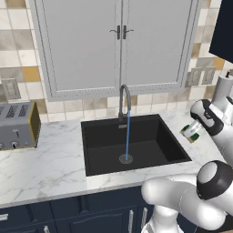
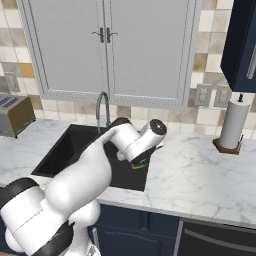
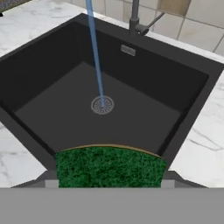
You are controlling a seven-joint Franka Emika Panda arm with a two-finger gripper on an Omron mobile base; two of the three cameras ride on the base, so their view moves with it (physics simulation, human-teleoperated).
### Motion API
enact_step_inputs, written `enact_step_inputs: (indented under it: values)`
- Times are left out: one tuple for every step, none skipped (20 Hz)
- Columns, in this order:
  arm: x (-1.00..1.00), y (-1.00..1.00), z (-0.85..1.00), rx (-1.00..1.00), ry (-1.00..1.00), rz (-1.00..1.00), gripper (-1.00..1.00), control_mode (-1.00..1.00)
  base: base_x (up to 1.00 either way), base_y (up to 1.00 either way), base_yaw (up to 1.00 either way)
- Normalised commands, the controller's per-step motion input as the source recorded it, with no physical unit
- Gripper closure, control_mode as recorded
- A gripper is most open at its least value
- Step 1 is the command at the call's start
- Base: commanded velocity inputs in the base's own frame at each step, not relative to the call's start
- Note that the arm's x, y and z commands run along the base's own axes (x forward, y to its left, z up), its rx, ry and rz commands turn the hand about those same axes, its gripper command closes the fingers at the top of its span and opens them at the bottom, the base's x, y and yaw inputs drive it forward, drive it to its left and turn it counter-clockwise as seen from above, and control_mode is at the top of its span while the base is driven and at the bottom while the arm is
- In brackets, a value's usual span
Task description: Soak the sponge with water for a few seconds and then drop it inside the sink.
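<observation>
A grey toaster [image 1: 17, 125] with a tan side stands on the white marble table [image 1: 45, 164] at the left, against the tiled wall. Pale grey cabinet doors [image 1: 118, 43] hang above the curved faucet [image 1: 124, 101]. A paper towel roll [image 2: 233, 124] stands upright on its wooden holder at the right, below wall outlets [image 2: 212, 95].

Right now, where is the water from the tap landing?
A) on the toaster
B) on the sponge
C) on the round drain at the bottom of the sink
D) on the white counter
C: the thin blue water runs straight down from the faucet onto the round drain of the black sink, while the sponge, held by the gripper, is off to the side of the stream, at the sink's edge.
</observation>
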Motion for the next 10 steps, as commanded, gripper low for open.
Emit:
enact_step_inputs:
  values:
    - [0.07,0.29,0.0,0.09,-0.04,0.0,1.0,-1.0,0.0,0.0,0.0]
    - [0.08,0.29,0.0,0.08,-0.04,0.0,1.0,-1.0,0.0,0.0,0.0]
    - [0.12,0.3,0.0,0.07,-0.03,0.0,1.0,-1.0,0.0,0.0,0.0]
    - [0.15,0.3,0.0,0.07,-0.02,0.0,1.0,-1.0,0.0,0.0,0.0]
    - [0.17,0.31,0.0,0.07,-0.03,0.0,1.0,-1.0,0.0,0.0,0.0]
    - [0.19,0.3,0.0,0.06,-0.01,0.0,1.0,-1.0,0.0,0.0,0.0]
    - [0.19,0.31,0.0,0.05,-0.02,0.0,1.0,-1.0,0.0,0.0,0.0]
    - [0.19,0.34,0.0,0.05,-0.03,0.0,1.0,-1.0,0.0,0.0,0.0]
    - [0.19,0.35,0.0,0.04,-0.03,0.0,1.0,-1.0,0.0,0.0,0.0]
    - [0.19,0.34,0.0,0.04,-0.03,0.0,1.0,-1.0,0.0,0.0,0.0]
